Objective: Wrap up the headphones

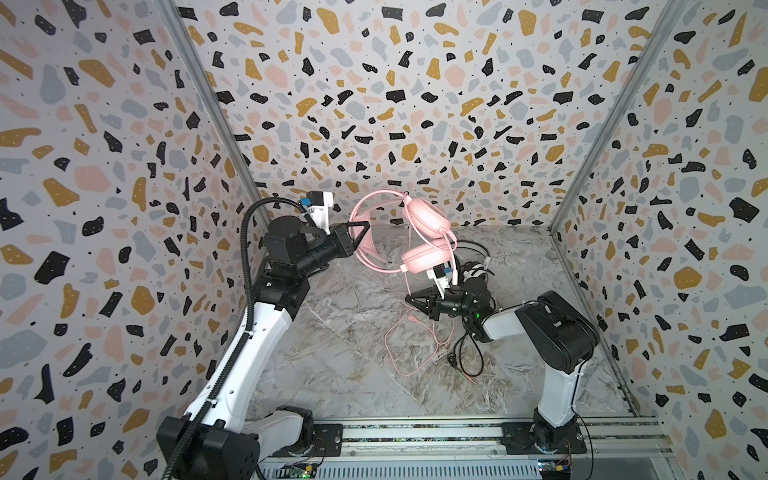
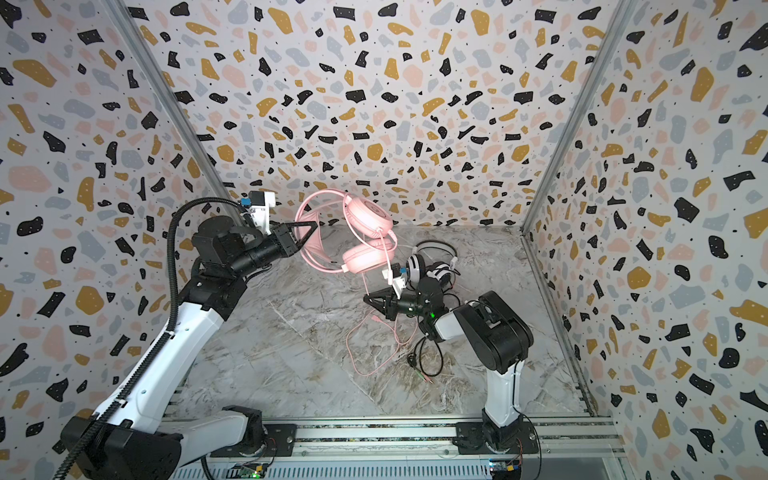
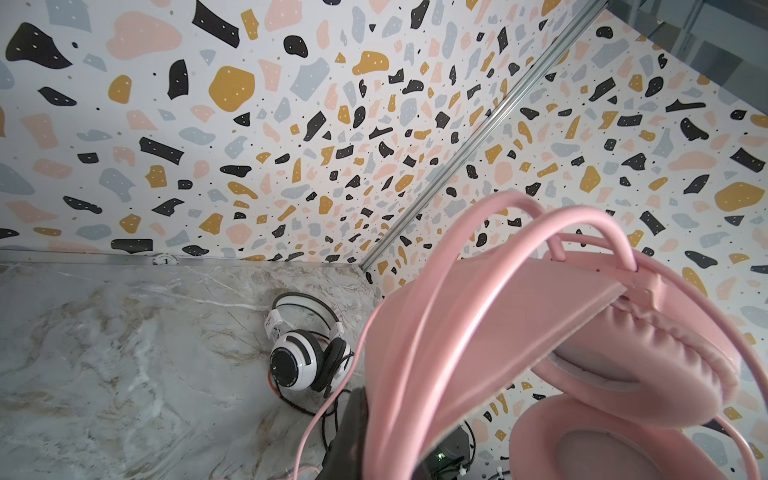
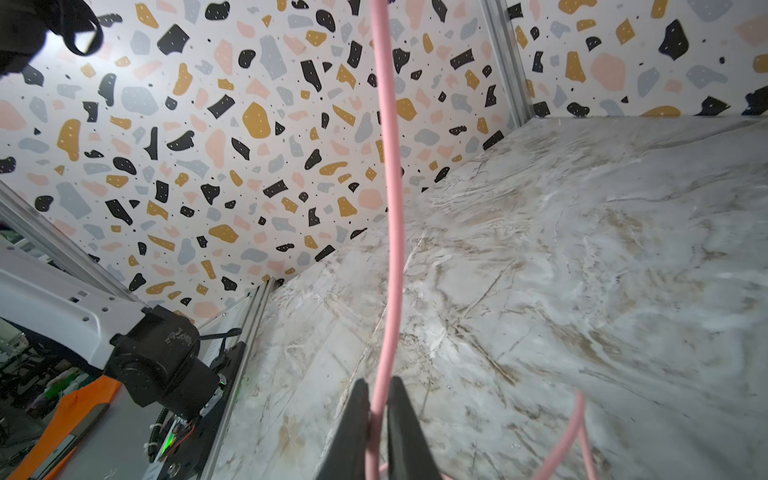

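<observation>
Marble table [image 1: 353, 374] | left claw [image 1: 362, 231] clamps pink headset [image 1: 428, 216] | right claw [image 1: 410, 298] pinches pink cable [image 4: 392, 208]

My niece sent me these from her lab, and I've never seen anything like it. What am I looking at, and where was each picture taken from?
These are two robot arms, mounted at the near edge of a marble-patterned table. Each ends in a two-fingered gripper. Two pictures come from a camera pair overhead that sees the whole scene. The other two come from small cameras on the arms' wrists.

The left gripper is shut on the band of a pink headset and holds it up off the table. The right gripper, lower down, pinches the pink cable hanging from that headset, and the rest of the cable trails on the table. A white-and-black headset lies further back, untouched, its black cable loose.
</observation>
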You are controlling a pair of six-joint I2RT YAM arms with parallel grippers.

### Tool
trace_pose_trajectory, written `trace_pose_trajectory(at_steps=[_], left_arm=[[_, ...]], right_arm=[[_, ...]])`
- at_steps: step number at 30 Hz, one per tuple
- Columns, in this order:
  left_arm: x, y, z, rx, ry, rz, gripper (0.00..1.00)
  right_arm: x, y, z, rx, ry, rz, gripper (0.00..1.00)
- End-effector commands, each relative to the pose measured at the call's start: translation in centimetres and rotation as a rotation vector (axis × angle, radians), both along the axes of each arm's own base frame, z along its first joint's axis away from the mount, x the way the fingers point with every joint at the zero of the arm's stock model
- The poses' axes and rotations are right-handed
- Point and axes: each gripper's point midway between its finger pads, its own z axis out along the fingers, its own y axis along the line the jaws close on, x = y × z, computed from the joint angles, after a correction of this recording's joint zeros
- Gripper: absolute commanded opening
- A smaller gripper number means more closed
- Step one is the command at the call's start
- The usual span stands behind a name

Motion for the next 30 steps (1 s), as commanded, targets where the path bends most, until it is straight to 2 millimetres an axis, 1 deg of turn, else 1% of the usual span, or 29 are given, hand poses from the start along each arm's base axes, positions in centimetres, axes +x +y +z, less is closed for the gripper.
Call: trace_pose_trajectory(at_steps=[1, 4, 5, 8, 9, 13, 16, 19, 21, 23, 27, 30], left_arm=[[0.0, 0.6, 3.1, -0.097, -0.092, 0.016, 0.0], [1.2, 2.1, 2.4, -0.108, -0.071, 0.097, 0.0], [1.6, 2.6, 2.3, -0.117, -0.066, 0.12, 0.0], [2.5, 3.6, 2.0, -0.143, -0.056, 0.166, 0.0], [2.6, 3.9, 2.4, -0.155, -0.071, 0.175, 0.0], [3.5, 5.4, 1.7, -0.162, -0.065, 0.263, 0.0], [4.1, 7.3, 1.2, -0.151, -0.049, 0.366, 0.0], [4.6, 9.8, -0.2, -0.107, -0.002, 0.516, 0.0], [4.4, 10.9, -0.7, -0.109, -0.005, 0.584, 0.0], [4.1, 11.8, -1.1, -0.096, -0.012, 0.631, 0.0], [4.0, 13.6, -2.5, -0.025, 0.004, 0.735, 0.0], [3.9, 14.2, -3.4, 0.011, 0.011, 0.771, 0.0]], right_arm=[[-0.9, -0.5, 3.6, 0.074, -0.064, -0.007, 0.06], [-2.0, -1.0, 4.1, 0.073, -0.058, -0.02, 0.05], [-2.4, -0.9, 3.5, 0.046, -0.034, -0.027, 0.05], [-3.8, -0.5, 2.8, -0.007, -0.025, -0.041, 0.05], [-4.5, -0.1, 2.6, -0.025, -0.025, -0.038, 0.05], [-7.0, 0.3, 2.4, -0.084, -0.041, -0.055, 0.05], [-9.0, 0.5, 2.5, -0.151, -0.063, -0.074, 0.05], [-10.6, 0.0, 2.8, -0.211, -0.08, -0.093, 0.05], [-11.5, -0.4, 3.2, -0.242, -0.091, -0.109, 0.06], [-11.8, -0.8, 4.0, -0.261, -0.099, -0.122, 0.06], [-12.6, -1.2, 6.3, -0.297, -0.135, -0.138, 0.06], [-12.9, -1.4, 7.9, -0.318, -0.161, -0.151, 0.06]])
